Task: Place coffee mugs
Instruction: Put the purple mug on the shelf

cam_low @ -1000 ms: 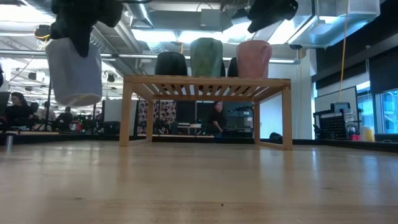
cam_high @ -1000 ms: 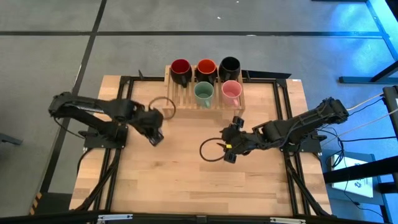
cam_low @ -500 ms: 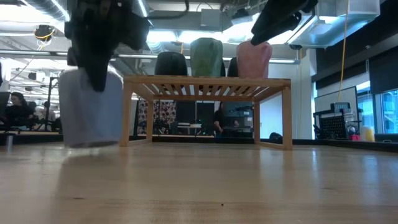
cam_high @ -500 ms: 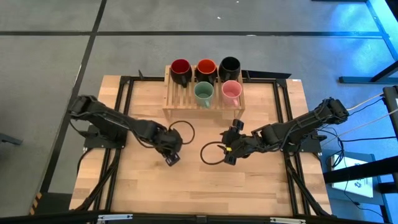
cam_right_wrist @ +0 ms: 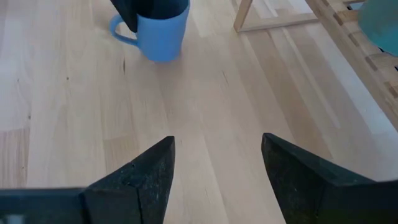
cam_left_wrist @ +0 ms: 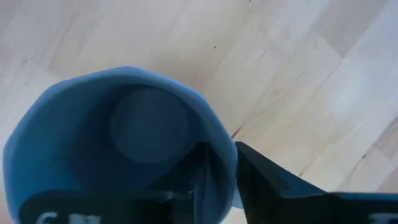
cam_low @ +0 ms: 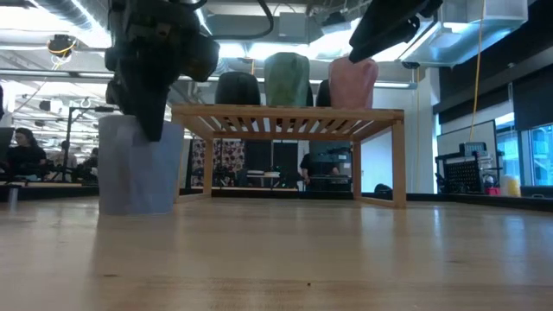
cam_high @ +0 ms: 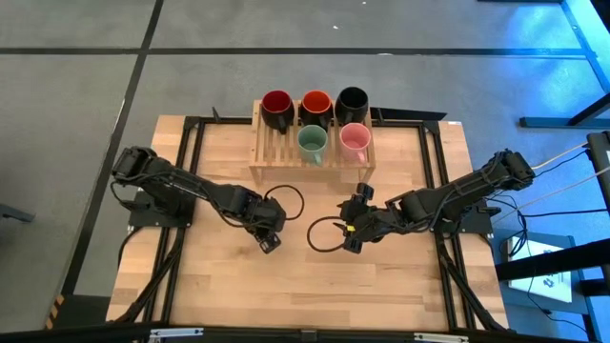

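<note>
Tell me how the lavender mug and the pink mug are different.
The lavender mug stands on the table; the pink mug sits up on the rack. The left gripper is at the lavender mug's rim; nothing touches the pink mug. Both stand upright.

Left gripper (cam_high: 270,232) low at table centre-left, fingers straddling a rim, apparently loosened, though hard to tell. Right gripper (cam_right_wrist: 214,163) hovering mid-table, pointed toward the left arm, fingers spread wide, nothing between.
</note>
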Tool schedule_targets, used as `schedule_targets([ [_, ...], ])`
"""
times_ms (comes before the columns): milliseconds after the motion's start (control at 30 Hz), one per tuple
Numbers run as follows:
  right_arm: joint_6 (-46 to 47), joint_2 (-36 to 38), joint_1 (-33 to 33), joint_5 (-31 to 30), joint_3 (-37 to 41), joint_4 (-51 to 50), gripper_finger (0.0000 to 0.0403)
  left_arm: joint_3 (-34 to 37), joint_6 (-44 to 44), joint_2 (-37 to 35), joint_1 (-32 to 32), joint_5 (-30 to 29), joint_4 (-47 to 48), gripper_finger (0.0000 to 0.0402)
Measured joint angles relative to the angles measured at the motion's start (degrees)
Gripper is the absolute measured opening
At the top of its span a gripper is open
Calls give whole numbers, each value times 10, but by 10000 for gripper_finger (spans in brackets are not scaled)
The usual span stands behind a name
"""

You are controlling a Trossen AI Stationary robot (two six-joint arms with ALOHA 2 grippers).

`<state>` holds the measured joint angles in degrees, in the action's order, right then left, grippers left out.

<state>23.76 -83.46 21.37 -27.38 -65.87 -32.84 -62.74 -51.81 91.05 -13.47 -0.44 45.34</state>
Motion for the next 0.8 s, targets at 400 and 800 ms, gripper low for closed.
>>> schedule_targets([
  [400, 63, -4, 21, 26, -40, 34, 229, -12, 103, -111, 7, 77, 5, 87],
  [800, 141, -203, 41, 6, -302, -4, 229, 33, 253, -326, -49, -83, 148, 87],
])
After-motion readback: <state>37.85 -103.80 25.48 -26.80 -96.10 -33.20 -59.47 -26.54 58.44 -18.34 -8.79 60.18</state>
